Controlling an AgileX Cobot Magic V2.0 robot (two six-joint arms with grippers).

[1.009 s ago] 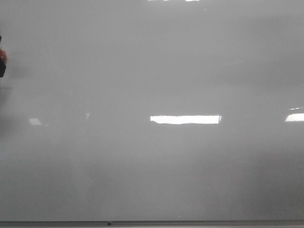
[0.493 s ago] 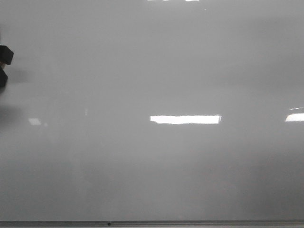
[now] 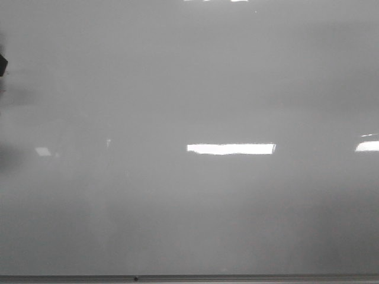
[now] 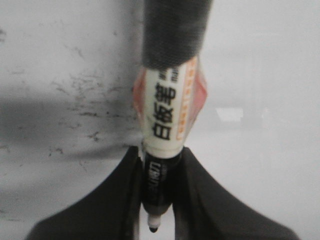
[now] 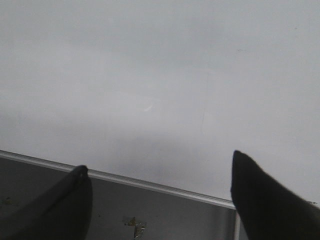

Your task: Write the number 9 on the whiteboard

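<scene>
The whiteboard (image 3: 189, 89) fills the front view, pale grey and glossy, and I see no number 9 on it in any view. In the left wrist view my left gripper (image 4: 160, 160) is shut on a whiteboard marker (image 4: 167, 115), a white barrel with black printing and an orange label. Its small nib (image 4: 153, 228) shows low between the fingers. Only a dark sliver of that gripper (image 3: 2, 64) shows in the front view, at the left edge. My right gripper (image 5: 157, 161) is open and holds nothing, over the whiteboard (image 5: 160, 75) near its frame.
Faint black smudges (image 4: 80, 95) mark the board beside the marker. Bright light reflections (image 3: 231, 148) lie on the board. The thin grey frame (image 3: 237, 277) runs along the near edge. Past the frame (image 5: 150, 184) is a dark surface with a scrap of tape (image 5: 134, 224).
The dark gripper part at the left edge of the front view has moved up and left, almost out of frame. The red bit seen a second ago no longer shows.
</scene>
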